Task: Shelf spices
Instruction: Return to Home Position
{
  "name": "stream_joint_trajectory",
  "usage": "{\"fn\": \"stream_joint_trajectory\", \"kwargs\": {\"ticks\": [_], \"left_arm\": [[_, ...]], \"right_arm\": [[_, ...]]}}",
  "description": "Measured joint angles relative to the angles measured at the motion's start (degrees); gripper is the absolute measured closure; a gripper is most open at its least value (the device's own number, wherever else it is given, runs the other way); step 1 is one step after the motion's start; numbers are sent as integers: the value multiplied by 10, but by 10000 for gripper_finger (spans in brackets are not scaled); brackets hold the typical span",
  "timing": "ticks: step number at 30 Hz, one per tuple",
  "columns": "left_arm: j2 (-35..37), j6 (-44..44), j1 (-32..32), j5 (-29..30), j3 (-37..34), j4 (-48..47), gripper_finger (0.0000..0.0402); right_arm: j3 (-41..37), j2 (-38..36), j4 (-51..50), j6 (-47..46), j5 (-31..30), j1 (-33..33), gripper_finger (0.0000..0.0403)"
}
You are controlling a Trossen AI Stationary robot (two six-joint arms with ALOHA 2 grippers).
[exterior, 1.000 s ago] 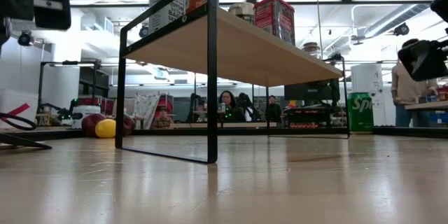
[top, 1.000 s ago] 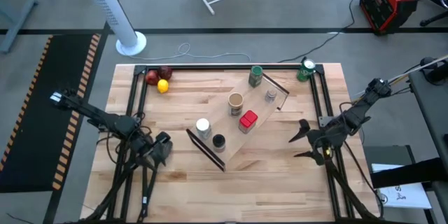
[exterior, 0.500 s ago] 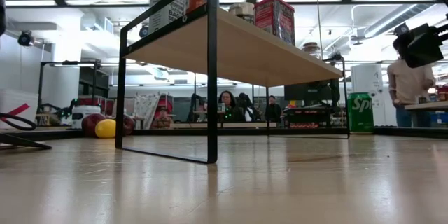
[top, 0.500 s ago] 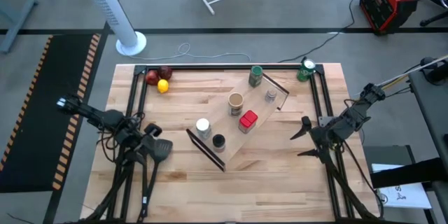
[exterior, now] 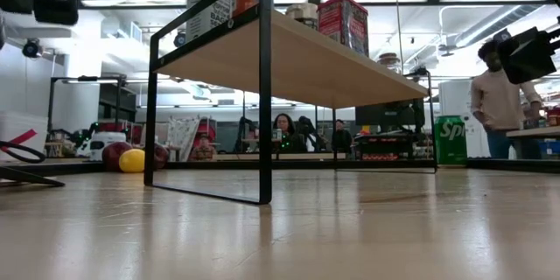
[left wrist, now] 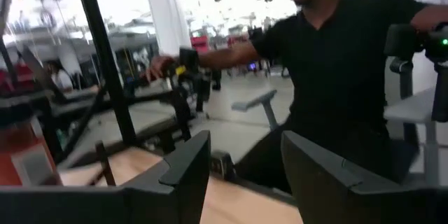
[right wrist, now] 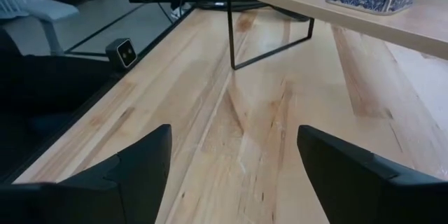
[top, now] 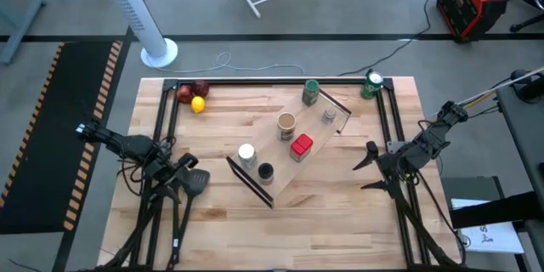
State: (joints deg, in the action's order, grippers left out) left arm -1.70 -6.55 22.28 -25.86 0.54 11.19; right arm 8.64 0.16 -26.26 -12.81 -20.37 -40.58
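Observation:
The light-wood shelf [top: 291,146] stands slantwise mid-table on thin black end bars [exterior: 262,87]. On its board stand the spice jars: green top [top: 311,92], tan [top: 286,123], silvery [top: 328,116], red square [top: 301,145], white [top: 246,154] and black [top: 265,171]. My left gripper [top: 192,179] hovers open off the shelf's left, above the table, its fingers [left wrist: 185,171] holding nothing. My right gripper [top: 367,168] hovers open to the shelf's right, with bare tabletop showing between its fingers [right wrist: 143,161].
Red and yellow fruit [top: 194,98] lie at the far left corner and a green can [top: 371,85] stands at the far right. Black frame rails [top: 255,82] border the table. A person [left wrist: 336,63] stands beyond the table. Bare wood [top: 323,221] lies near the front edge.
My left arm has drawn back a little toward the table's left edge, and its gripper has tipped upward. My right gripper has tipped up slightly in place. The shelf and jars have kept still.

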Motion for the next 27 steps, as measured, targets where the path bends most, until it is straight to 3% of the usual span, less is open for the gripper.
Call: {"fn": "stream_joint_trajectory", "kwargs": {"ticks": [5, 16, 27], "left_arm": [[17, 0, -1, -1, 0, -60, 237], [17, 0, -7, 16, 0, -71, 237], [17, 0, -9, 19, 0, -72, 237]], "right_arm": [[1, 0, -2, 0, 0, 0, 125], [4, 23, -9, -2, 1, 0, 137], [5, 26, -8, -2, -1, 0, 114]]}}
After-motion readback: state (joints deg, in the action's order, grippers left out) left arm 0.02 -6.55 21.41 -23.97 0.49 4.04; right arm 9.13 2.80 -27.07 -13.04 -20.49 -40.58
